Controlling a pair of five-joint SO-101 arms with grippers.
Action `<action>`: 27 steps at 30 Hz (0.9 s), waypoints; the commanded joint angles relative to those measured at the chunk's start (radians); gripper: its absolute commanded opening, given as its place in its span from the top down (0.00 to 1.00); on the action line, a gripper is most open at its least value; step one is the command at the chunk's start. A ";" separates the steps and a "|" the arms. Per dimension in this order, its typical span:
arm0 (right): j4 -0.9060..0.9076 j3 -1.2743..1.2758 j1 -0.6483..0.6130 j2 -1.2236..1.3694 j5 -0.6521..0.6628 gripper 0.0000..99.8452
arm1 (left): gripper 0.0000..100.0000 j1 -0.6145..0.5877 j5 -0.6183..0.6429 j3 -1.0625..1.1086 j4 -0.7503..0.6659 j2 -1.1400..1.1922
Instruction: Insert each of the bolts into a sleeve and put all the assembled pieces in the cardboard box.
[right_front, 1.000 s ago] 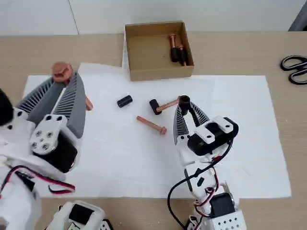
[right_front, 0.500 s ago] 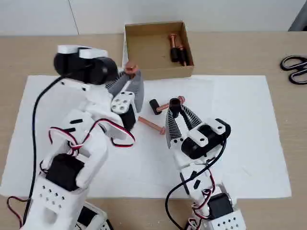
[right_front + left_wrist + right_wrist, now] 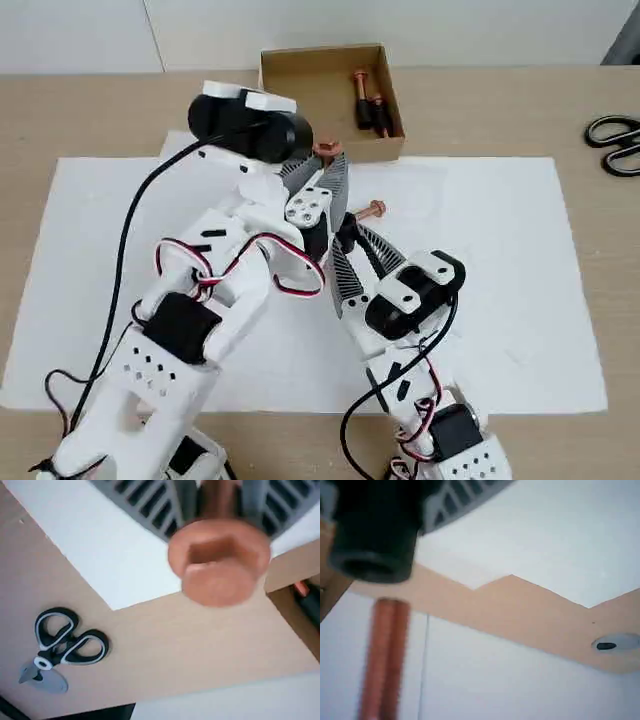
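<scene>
Left gripper [image 3: 322,172], from the high view, closed tight on a copper-coloured hex-headed metal bolt [image 3: 328,152], head poking out past its tip by the near wall of the open brown cardboard box [image 3: 305,100]; right gripper [image 3: 350,238] immediately near of it, pinched on a short black cylindrical sleeve [image 3: 346,226]. Two assembled pieces [image 3: 368,100] already inside the box at its right side; another copper bolt head [image 3: 376,209] on the white paper sheet [image 3: 500,280] just right of both grippers. From the left wrist view, same held bolt's head large between grey ribbed fingers [image 3: 145,500], black-handled scissors [image 3: 65,647] well apart on the bare wooden table [image 3: 165,645]. From the right wrist view, sleeve's open mouth facing a copper shaft [image 3: 382,660], near but not inside; unclear whose. Judged step: mating bolt and sleeve. Next: line shaft up with bore, then push in straight.
</scene>
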 commanded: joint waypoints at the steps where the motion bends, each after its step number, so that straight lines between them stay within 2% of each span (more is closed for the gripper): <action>1: 0.004 0.005 0.001 -0.016 0.011 1.00 | 0.99 0.005 0.006 -0.059 -0.032 0.003; 27: 0.004 0.005 0.001 -0.016 0.011 1.00 | 0.99 0.032 0.011 -0.054 -0.021 0.008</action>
